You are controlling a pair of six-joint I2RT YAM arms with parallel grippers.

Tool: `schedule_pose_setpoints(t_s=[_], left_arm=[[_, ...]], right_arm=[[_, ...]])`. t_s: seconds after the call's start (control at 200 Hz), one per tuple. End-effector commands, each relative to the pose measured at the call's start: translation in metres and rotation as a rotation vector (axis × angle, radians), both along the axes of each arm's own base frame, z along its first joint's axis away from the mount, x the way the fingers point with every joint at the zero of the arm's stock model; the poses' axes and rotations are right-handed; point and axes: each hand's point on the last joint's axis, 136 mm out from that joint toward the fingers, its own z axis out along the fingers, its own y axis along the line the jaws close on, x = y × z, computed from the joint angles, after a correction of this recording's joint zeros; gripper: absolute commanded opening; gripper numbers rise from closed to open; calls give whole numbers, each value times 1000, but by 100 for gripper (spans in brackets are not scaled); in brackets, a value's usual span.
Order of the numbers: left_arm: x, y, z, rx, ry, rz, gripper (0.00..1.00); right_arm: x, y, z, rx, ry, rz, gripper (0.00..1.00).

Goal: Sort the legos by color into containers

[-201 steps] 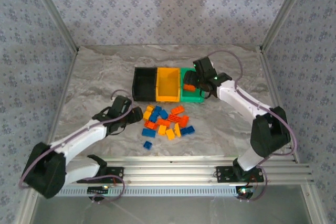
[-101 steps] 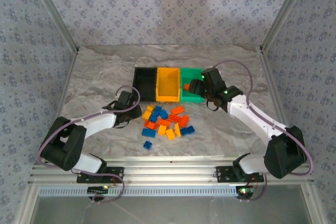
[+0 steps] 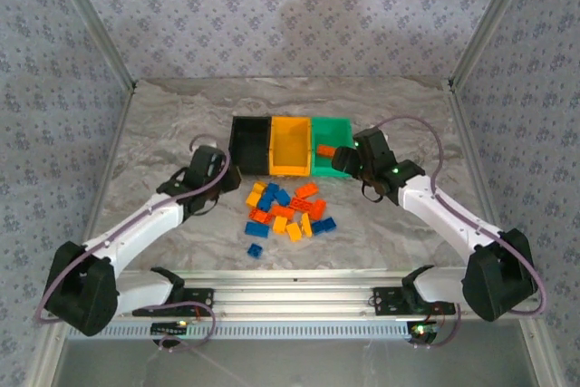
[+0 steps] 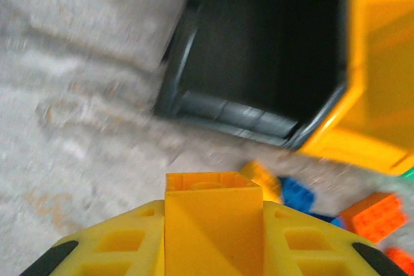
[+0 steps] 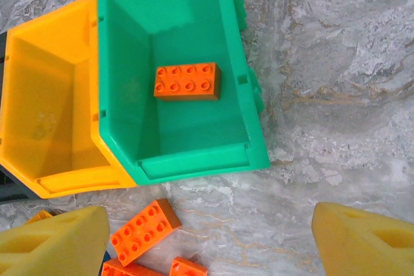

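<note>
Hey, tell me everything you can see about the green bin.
The green bin is a small open-top rectangular tub of smooth plastic with sloped walls, a lipped front edge and small ribs on its outer side. It stands upright on the marbled table, at the right end of the row, its side against the yellow-orange bin. Inside, one red-orange eight-stud brick lies flat, studs up, on its floor.

Your left gripper (image 3: 224, 176) is clamped tight on a yellow brick (image 4: 213, 214), which sits squarely between its two fingers (image 4: 116, 250). Behind it, your left arm (image 3: 145, 222) bends sharply at a raised elbow, out to the left of its base. Your right gripper (image 5: 207, 244) points downward with its jaws spread wide and nothing between them. Your right arm (image 3: 446, 217) trails behind it, bent at the elbow.
</note>
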Motion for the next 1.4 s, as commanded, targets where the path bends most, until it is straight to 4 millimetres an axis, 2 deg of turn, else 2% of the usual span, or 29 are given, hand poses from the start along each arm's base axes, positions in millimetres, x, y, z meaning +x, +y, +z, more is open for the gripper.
schedule_pose_setpoints(t_s=[0.0, 0.145, 0.23, 0.31, 0.355, 0.44, 0.525, 0.595, 0.69, 0.75, 0.875, 0.994, 1.149, 1.304, 1.394], left_arm=[[34, -13, 33, 3, -57, 1, 27], [86, -26, 40, 33, -82, 22, 28], [111, -27, 31, 53, -57, 41, 28], [127, -31, 19, 61, -29, 49, 29], [132, -34, 13, 62, -17, 43, 35], [138, -42, 13, 37, -12, 32, 53], [138, -49, 29, 5, -42, 17, 66], [133, -56, 50, -23, -79, -7, 72], [115, -64, 81, -77, -131, -49, 77], [97, -70, 99, -114, -167, -79, 99], [46, -78, 112, -164, -196, -150, 100], [-8, -77, 97, -166, -191, -191, 100], [-64, -57, 59, -177, -145, -187, 100], [-99, -26, 19, -170, -67, -127, 100], [-111, -11, 6, -189, -52, -86, 99]], right_arm=[[-6, -2, -6, 31, 17, -20, 84], [-19, -3, -18, 33, 48, -13, 84], [-28, -4, -23, 37, 66, -6, 84], [-36, -4, -27, 44, 77, 2, 84], [-41, -4, -29, 51, 84, 10, 84], [-49, -2, -32, 64, 95, 27, 84], [-57, 1, -36, 71, 109, 51, 86], [-62, 5, -39, 70, 124, 75, 86], [-71, 12, -47, 62, 145, 112, 86], [-76, 16, -51, 52, 153, 135, 86], [-83, 30, -60, 48, 152, 204, 84], [-85, 47, -68, 29, 169, 272, 79], [-94, 51, -86, -66, 240, 288, 77], [-108, 39, -111, -133, 309, 246, 72], [-112, 31, -120, -151, 335, 207, 66]])
